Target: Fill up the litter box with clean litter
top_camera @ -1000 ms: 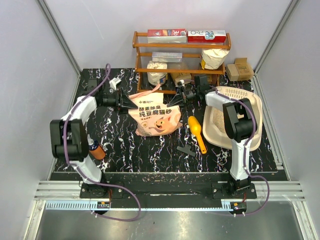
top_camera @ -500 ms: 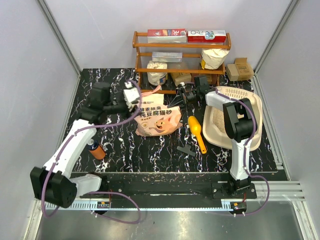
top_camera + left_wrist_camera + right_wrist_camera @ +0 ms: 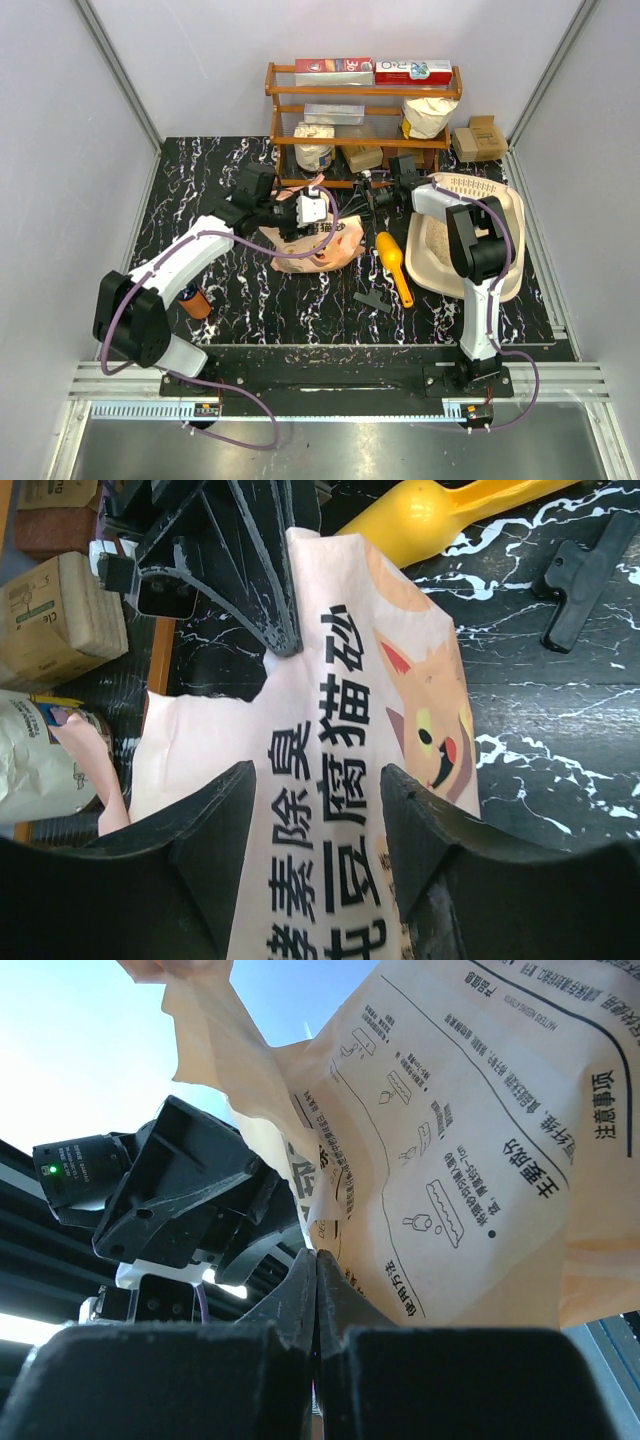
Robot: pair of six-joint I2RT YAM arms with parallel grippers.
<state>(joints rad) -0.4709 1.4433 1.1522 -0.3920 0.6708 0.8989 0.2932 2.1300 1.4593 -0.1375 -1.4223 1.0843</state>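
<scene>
The pink-orange litter bag (image 3: 318, 242) lies on the black marble table, left of the cream litter box (image 3: 507, 272), which holds some tan litter (image 3: 438, 238). My left gripper (image 3: 310, 212) is open and hovers just over the bag's top. In the left wrist view its jaws (image 3: 315, 825) stand wide apart over the bag's printed face (image 3: 340, 730). My right gripper (image 3: 358, 196) is shut on the bag's upper right edge. In the right wrist view (image 3: 316, 1255) its jaws are pressed together at the bag's lifted back side (image 3: 450, 1160).
A yellow scoop (image 3: 393, 262) and a small black piece (image 3: 373, 299) lie between bag and box. An orange bottle (image 3: 193, 300) stands by the left arm. A wooden rack (image 3: 360, 92) with sacks and boxes stands at the back, with a cardboard box (image 3: 480, 138) beside it.
My left arm has moved a little rightward from the bag's left edge, and its open gripper is now over the bag. The right arm has stayed put.
</scene>
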